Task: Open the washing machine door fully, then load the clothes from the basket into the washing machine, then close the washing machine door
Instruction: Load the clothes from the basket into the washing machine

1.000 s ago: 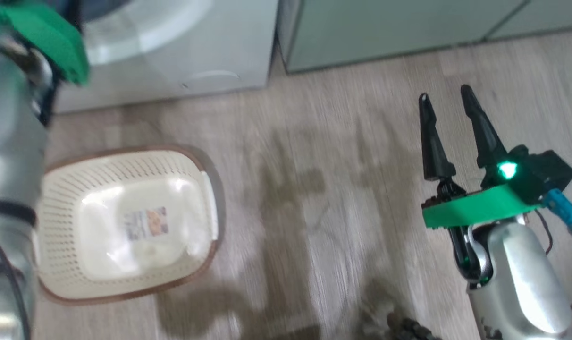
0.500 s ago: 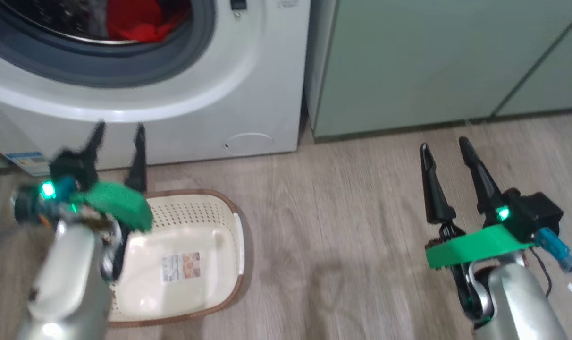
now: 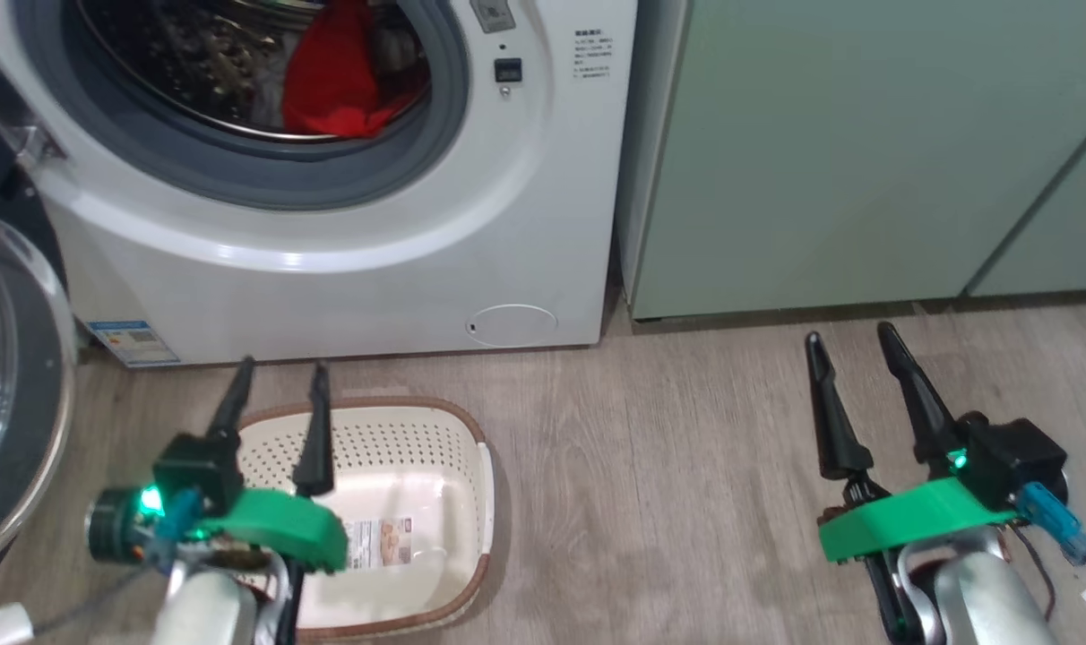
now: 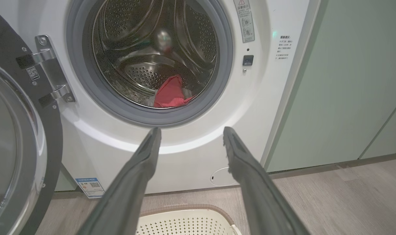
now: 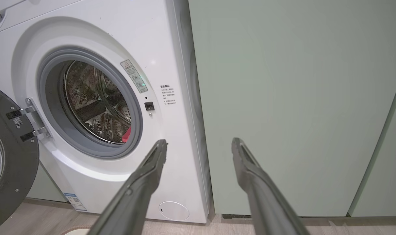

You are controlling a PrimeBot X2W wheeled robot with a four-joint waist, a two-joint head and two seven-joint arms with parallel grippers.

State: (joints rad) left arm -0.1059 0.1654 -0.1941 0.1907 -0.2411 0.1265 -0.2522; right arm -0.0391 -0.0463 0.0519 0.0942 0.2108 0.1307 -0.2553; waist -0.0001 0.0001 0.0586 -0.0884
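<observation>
Washing machine door (image 4: pixel 21 137): large round door with a glossy black rim and bulging clear glass. It stands swung wide on its steel hinges at the left edge of the left wrist view, well apart from the opening.
Washing machine (image 3: pixel 328 278): big white front-loader at the upper left of the head view, with the steel drum and grey rubber gasket exposed.
Clothes (image 4: pixel 170 96): bright red fabric garment, inside the drum, low and toward the front lip. Contact with the gasket cannot be told.
Basket (image 3: pixel 400 439): cream-white perforated plastic, brown rim, on the wood-look floor (image 3: pixel 668 466) just before the machine. The labelled bottom shows and no garment is seen in it.
Left claw (image 3: pixel 283 365): fingers spread, holding nothing, above the basket at lower left.
Right claw (image 3: pixel 848 333): fingers spread, empty, at lower right before the pale green cabinets (image 3: pixel 821 152).
Step in hand: judged, opening and loading are complete and closing is not yet done.
Next move: judged, the left claw is nearer. It should get behind the black rim and push the door round its hinge onto the gasket until it latches, after confirming the garment sits clear of the seal.
</observation>
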